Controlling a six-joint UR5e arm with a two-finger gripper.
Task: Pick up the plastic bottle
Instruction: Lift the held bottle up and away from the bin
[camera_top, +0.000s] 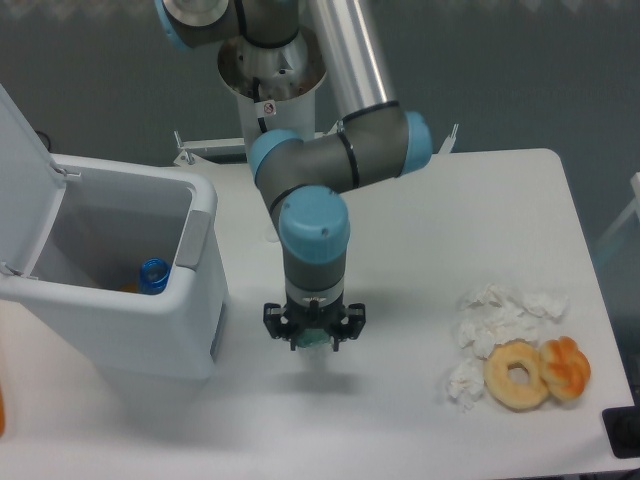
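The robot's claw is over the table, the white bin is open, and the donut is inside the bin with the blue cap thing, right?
Not quite. The donut is not in the white bin; the camera view shows it on the table, far on the other side, beside crumpled tissues. The claw over the table, the open bin and the blue-capped thing inside are right.

White table, white bin, blue-capped object, tan doughnut.

Single fixed view, high, probably front-facing, over the table
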